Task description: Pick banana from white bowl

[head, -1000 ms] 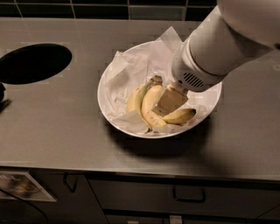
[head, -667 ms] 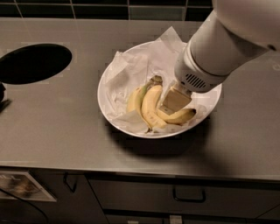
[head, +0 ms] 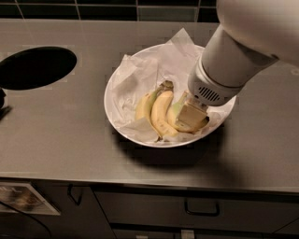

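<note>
Nearest, under the front edge of the bench, dark cabinet fronts and a drawer handle; nothing to mind there. Farther in, standing on the bench, the white bowl, lined with crumpled white paper. Inside it, toward the near rim, a joined pair of bananas on the left and, just beside them on the right, the banana, greenish at its visible end. Directly over the middle of that fruit, the gripper, down inside the bowl at the end of the thick white arm and hiding much of the peel. Jaw state not to be told from here: closed on the banana, or merely set about it. Judged to be the grasp step, with the lift not yet made. To do it well: squeeze across the banana's width near the middle of its curve, firmly enough to stop any swinging, gently enough to spare the soft flesh. Keep off the neighbouring pair, and off the paper beneath, likely to snag and ride up. Raise straight and slowly until well above the rim before carrying anything sideways. Watch for the bowl sliding on the smooth bench. Beyond, to the left and well apart, a round dark opening in the bench; at the very back, dark wall tiles.
</note>
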Action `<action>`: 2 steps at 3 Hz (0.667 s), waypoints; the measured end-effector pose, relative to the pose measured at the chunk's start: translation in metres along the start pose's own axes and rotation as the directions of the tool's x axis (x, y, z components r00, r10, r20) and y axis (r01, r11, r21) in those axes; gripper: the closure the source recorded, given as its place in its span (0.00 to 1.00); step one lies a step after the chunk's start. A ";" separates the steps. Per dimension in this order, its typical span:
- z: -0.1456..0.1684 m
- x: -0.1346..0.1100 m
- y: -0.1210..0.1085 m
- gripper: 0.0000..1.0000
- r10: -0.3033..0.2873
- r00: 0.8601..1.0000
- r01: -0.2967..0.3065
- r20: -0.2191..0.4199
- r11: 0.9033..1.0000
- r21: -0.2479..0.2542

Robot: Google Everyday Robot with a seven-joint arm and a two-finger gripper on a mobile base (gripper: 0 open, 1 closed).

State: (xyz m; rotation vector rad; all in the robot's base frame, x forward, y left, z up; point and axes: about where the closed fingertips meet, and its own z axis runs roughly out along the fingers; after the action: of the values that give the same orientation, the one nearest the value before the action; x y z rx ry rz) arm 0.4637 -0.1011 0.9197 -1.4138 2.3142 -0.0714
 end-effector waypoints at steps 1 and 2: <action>0.007 0.004 0.007 0.43 -0.011 0.999 0.010 -0.031 1.000 -0.029; 0.013 0.007 0.011 0.43 -0.021 0.998 0.018 -0.057 0.999 -0.045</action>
State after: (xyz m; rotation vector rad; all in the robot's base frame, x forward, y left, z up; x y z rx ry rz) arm 0.4563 -0.0991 0.9031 -1.4743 2.3618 -0.0675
